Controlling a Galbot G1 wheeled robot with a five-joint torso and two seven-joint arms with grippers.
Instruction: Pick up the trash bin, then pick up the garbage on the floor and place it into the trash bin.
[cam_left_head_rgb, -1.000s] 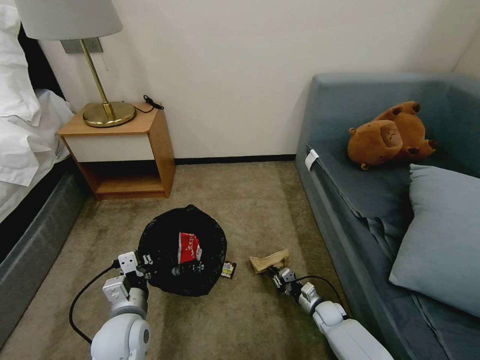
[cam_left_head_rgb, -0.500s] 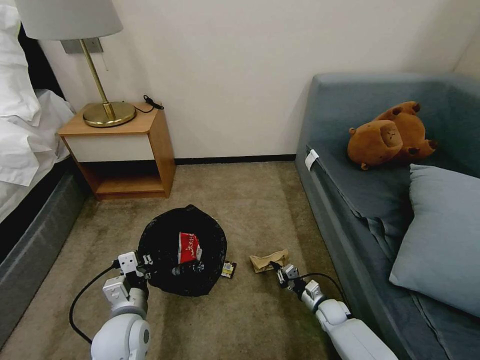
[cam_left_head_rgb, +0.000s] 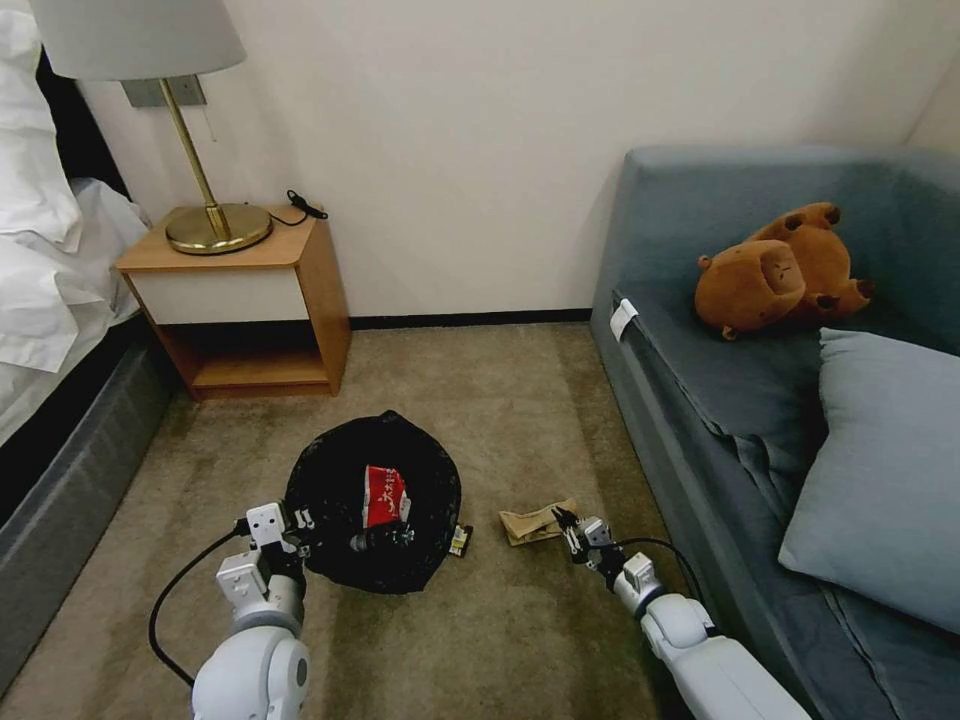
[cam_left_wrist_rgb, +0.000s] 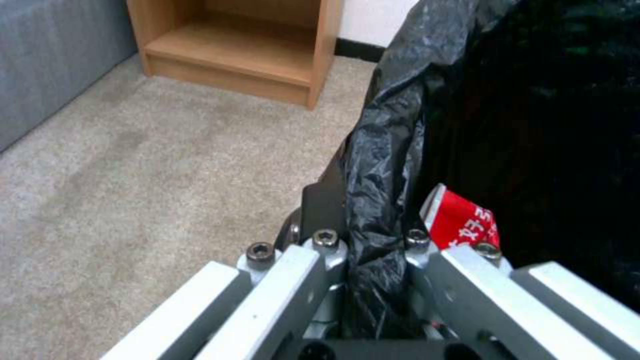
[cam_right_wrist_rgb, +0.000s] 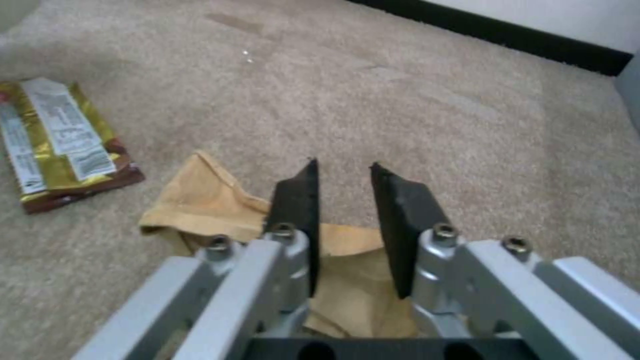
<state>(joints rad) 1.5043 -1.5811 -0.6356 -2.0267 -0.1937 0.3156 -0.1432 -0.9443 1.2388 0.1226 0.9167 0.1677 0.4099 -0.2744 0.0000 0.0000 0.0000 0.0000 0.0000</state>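
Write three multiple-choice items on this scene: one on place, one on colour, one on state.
1. Where does the brown paper bag lie?
A. on the carpet by the right pincer
B. in the trash bin
C. on the sofa

2. What colour is the wrapper inside the trash bin?
A. blue
B. red and white
C. green

3. How is the left pincer?
A. open above the floor
B. shut on the bin's bag-covered rim
C. holding a bottle

Answers: 1 A, the bag rests on carpet under the open pincer; 2 B, red with white print; 3 B, black bag pinched between its fingers.
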